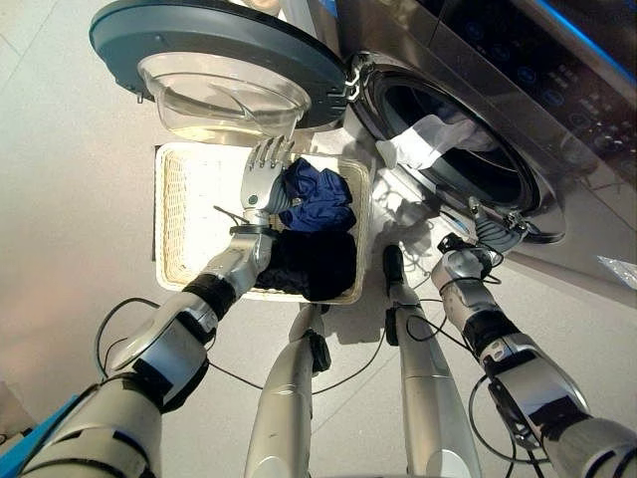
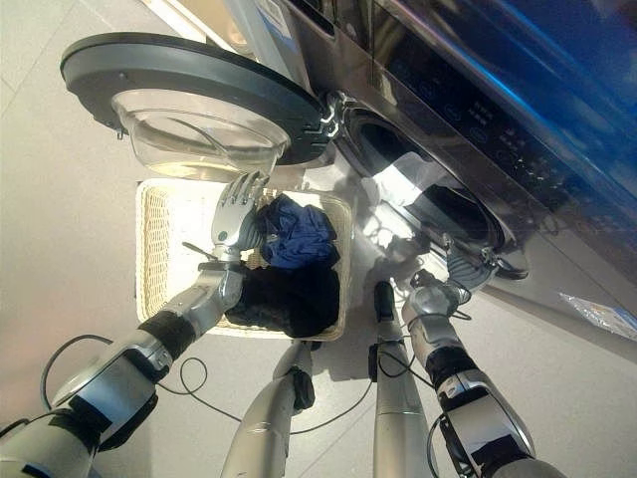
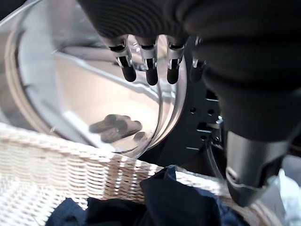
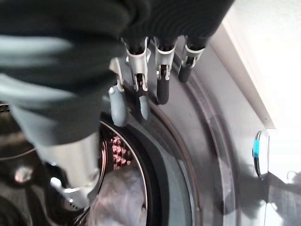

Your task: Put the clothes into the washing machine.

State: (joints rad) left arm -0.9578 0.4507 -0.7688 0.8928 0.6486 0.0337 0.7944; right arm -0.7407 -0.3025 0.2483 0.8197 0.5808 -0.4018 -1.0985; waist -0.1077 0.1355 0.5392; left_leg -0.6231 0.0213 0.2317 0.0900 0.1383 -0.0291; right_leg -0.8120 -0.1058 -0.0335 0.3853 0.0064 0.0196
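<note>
A white wicker basket [image 1: 174,214] stands on the floor under the washing machine's open door [image 1: 219,40]. In its right half lie a blue garment [image 1: 317,197] and a dark garment [image 1: 314,264]. My left hand [image 1: 262,184] hovers over the basket beside the blue garment [image 3: 178,197], its fingers [image 3: 148,61] straight and holding nothing. A white cloth [image 1: 428,139] hangs over the lip of the drum opening [image 1: 498,169]. My right hand [image 1: 493,234] is at the lower rim of that opening, its fingers [image 4: 160,70] relaxed and empty, with the white cloth [image 4: 120,197] just inside the drum.
The round door's glass bowl [image 1: 224,100] overhangs the basket's far edge, close above my left hand. The machine's dark control panel [image 1: 537,60] runs along the upper right. Light floor [image 1: 70,179] lies to the left of the basket.
</note>
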